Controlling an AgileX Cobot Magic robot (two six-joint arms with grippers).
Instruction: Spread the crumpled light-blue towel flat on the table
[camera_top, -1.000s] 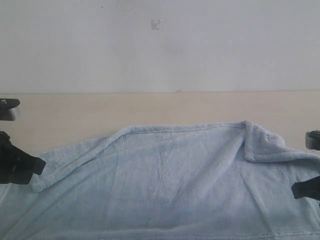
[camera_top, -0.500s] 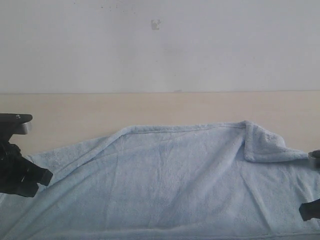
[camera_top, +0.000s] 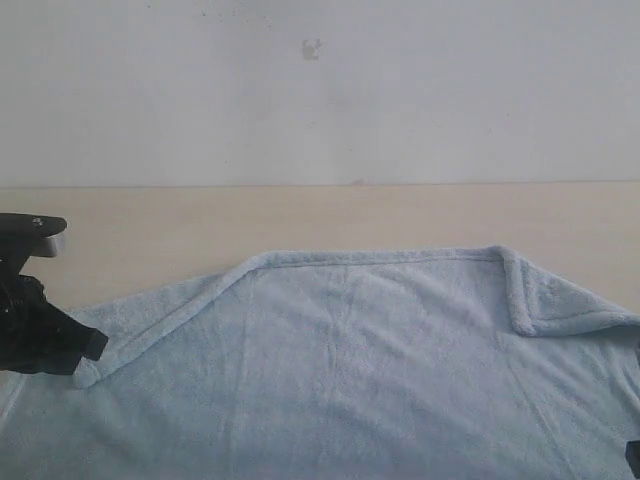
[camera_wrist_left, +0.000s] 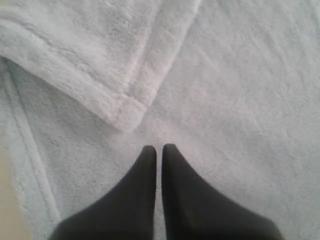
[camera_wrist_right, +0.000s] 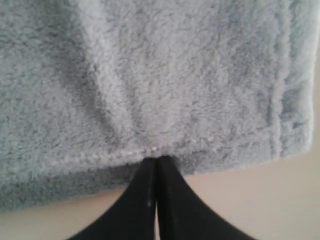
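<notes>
The light-blue towel (camera_top: 350, 370) lies spread over the near half of the beige table (camera_top: 300, 215). Its left edge is folded over in a long strip (camera_top: 160, 315), and its far right corner is turned back as a flap (camera_top: 560, 300). At the end of that strip sits my left gripper (camera_top: 95, 345), shut. In the left wrist view it (camera_wrist_left: 157, 147) hovers over the towel (camera_wrist_left: 240, 90) just short of the folded corner (camera_wrist_left: 127, 115), holding nothing. My right gripper (camera_wrist_right: 156, 159) is shut on the towel's hem (camera_wrist_right: 150, 150), which puckers at the tips. Only a dark sliver of it (camera_top: 634, 458) shows in the exterior view.
A plain white wall (camera_top: 320, 90) rises behind the table's far edge. A strip of bare table (camera_top: 150, 225) runs between the towel and the wall. Bare table (camera_wrist_right: 250, 200) also shows beside the right gripper's fingers.
The right gripper has slid down and outward, almost leaving the exterior view, dragging the towel's right side with it. The right flap shifted right. The left gripper edged slightly rightward.
</notes>
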